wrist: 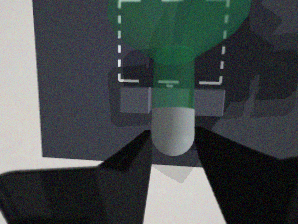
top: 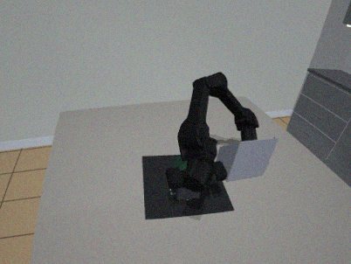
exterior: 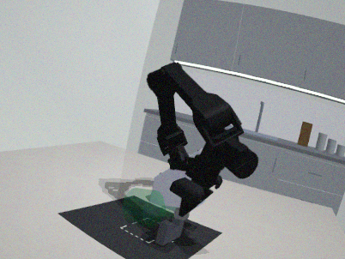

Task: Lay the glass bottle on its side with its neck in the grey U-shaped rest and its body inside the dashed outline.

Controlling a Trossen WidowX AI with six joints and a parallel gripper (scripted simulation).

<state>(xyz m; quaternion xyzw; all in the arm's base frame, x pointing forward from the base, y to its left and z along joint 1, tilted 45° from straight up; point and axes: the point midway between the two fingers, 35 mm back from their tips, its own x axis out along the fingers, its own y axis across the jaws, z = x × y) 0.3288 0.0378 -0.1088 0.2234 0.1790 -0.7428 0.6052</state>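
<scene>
Your green, grey-tipped bottle (top: 181,163) (exterior: 142,209) (wrist: 173,70) slopes, neck over the grey rest (top: 188,194) (exterior: 168,232) (wrist: 135,100); in the wrist view its body overlaps the dashed outline (exterior: 136,235) (wrist: 119,48).

Grey drawer units (top: 323,111) (exterior: 257,165) are standing beyond the bench (top: 96,144) (exterior: 77,171); orange tiles (top: 19,184) are covering the floor.

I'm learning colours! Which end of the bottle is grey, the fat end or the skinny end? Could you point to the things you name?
The skinny neck end (wrist: 173,131), between the gripper's fingers; the fat body (wrist: 200,25) is green.
</scene>
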